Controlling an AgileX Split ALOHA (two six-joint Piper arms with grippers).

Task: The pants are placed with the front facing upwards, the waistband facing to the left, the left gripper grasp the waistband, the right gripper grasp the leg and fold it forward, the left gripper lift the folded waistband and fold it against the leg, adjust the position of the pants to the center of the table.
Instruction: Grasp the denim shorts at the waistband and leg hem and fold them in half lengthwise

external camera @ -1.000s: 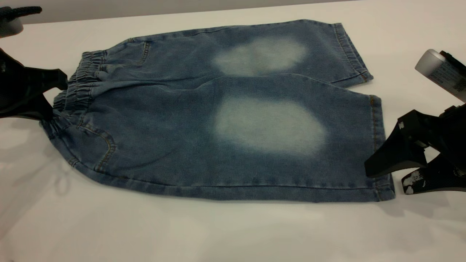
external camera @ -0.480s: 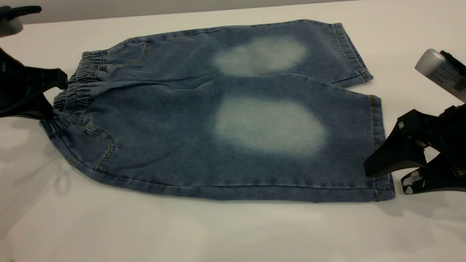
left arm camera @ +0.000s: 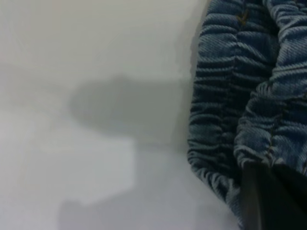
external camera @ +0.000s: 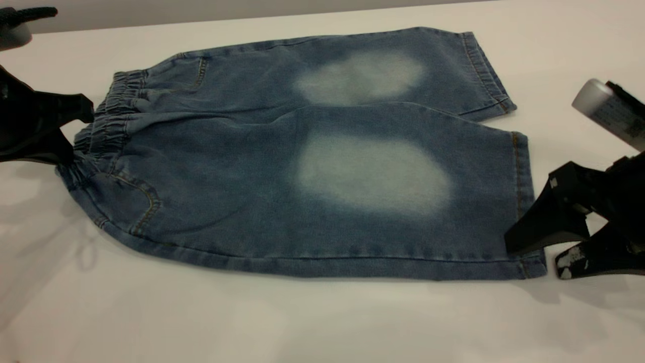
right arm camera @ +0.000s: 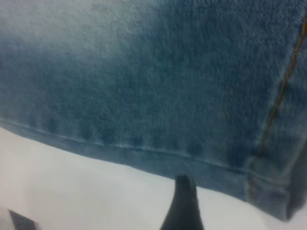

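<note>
Denim pants (external camera: pixel 302 166) flat, lengthwise left-right, waistband (external camera: pixel 108 118) leftward

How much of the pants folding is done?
Only the laying out: the pants lie flat, front up. The left gripper is at the waistband, and the right gripper, open, is at the near leg hem. Both folds and centring on the table remain.

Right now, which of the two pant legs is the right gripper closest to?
The near leg, the one lying in front; the right gripper sits at its hem corner, while the far leg lies behind it.
</note>
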